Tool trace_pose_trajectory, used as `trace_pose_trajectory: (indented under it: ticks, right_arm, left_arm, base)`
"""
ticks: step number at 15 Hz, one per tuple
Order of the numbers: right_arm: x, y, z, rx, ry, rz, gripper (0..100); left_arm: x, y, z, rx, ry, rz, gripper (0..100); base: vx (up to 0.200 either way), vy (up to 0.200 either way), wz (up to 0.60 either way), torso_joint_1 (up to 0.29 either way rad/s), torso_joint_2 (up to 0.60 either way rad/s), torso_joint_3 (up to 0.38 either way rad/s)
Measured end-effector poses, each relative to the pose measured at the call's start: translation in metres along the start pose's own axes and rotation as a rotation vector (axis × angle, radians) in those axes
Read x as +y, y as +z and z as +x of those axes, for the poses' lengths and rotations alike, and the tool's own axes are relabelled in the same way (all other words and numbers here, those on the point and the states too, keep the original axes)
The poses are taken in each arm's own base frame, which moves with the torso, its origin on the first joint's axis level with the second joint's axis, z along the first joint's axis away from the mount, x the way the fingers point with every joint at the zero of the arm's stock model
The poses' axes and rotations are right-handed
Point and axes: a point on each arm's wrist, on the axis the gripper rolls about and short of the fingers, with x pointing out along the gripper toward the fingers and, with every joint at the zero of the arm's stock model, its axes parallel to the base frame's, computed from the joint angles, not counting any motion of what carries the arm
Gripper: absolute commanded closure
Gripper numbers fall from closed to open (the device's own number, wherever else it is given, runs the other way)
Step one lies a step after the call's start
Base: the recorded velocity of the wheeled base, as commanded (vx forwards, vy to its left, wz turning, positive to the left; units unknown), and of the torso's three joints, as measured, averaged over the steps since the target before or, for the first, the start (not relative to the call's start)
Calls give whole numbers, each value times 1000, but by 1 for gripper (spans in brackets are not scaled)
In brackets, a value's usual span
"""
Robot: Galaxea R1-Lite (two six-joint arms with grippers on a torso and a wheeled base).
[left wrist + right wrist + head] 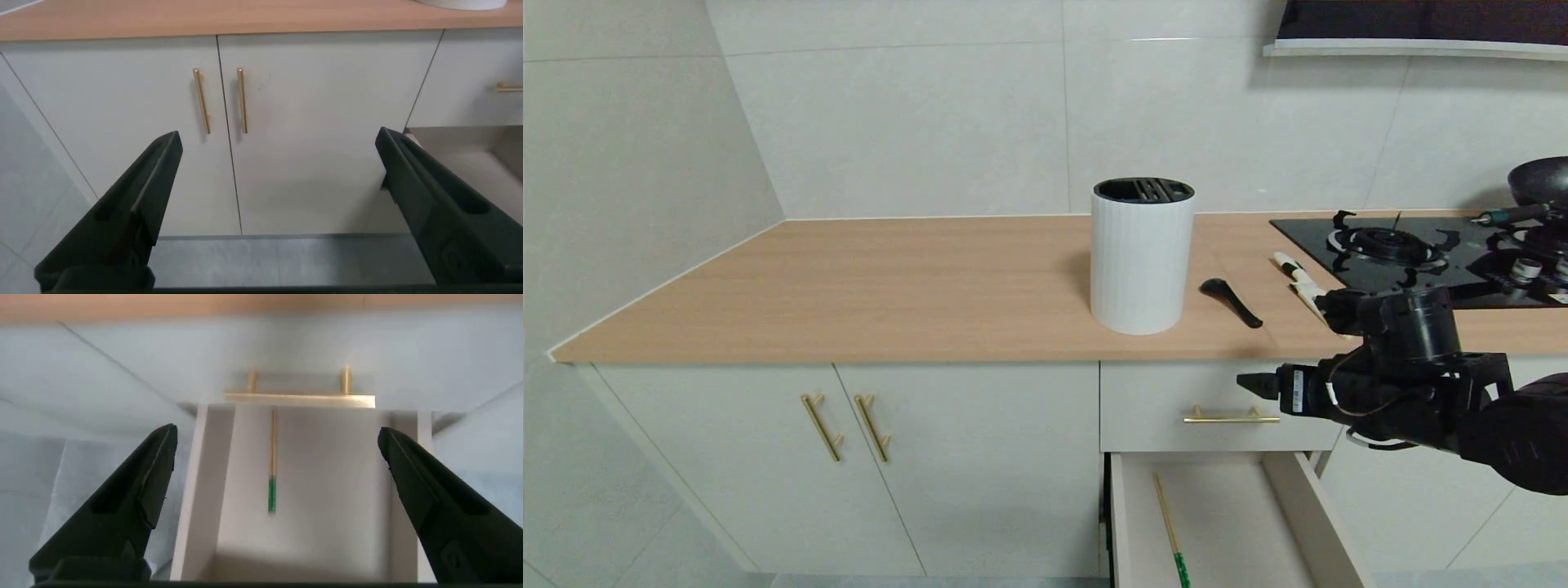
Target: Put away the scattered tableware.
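- Your counter (890,286) is one long slab of matte wood-grain with a square front edge.
- Below it are two flat pale doors (735,457), each with one slim brass bar handle.
- One drawer (1290,506) stands open under a shut one; it is a plain, smooth pale box.
- The hob (1388,245) is glossy black glass at the counter's right end, with two clawed burners.
- One holder (1142,257), a white ribbed cylinder with a black slotted top, stands upright mid-counter.
- Your right gripper (274,437) hangs over the open drawer with its two black wedge fingers spread wide and nothing between them.
- Your left gripper (278,139) faces the doors, its fingers just as wide apart and holding nothing.
- One black spoon (1230,301), smooth and round-bowled, lies just right of the holder.
- One white utensil (1294,273) with dark marks lies between the spoon and the hob, partly hidden by the arm.
- One thin wooden chopstick (1170,531) with a green tip lies inside the drawer.
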Motion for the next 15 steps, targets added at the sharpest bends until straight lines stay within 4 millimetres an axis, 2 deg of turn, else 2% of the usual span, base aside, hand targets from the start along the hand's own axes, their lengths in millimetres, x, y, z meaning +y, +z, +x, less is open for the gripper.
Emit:
trace_pose_trajectory:
  ticks: [5, 7, 9, 12, 15]
  right_arm:
    - [-2, 34, 5, -161, 12, -23, 0]
    - [-6, 56, 18, -228, 1, -57, 0]
    - [-11, 68, 37, -253, -20, -115, 0]
    - [-18, 72, 67, -261, -49, -196, 0]
    - [-27, 67, 87, -262, -59, -251, 0]
  left_arm:
    - [0, 0, 0, 0, 0, 0, 0]
    - [0, 0, 0, 0, 1, 0, 0]
    - [0, 0, 0, 0, 0, 0, 0]
    - [0, 0, 0, 0, 0, 0, 0]
    - [0, 0, 0, 0, 0, 0, 0]
  base:
    - [0, 0, 0, 0, 0, 0]
    - [0, 0, 0, 0, 0, 0]
    - [0, 0, 0, 0, 0, 0]
    - [0, 0, 0, 0, 0, 0]
    - [0, 0, 0, 0, 0, 0]
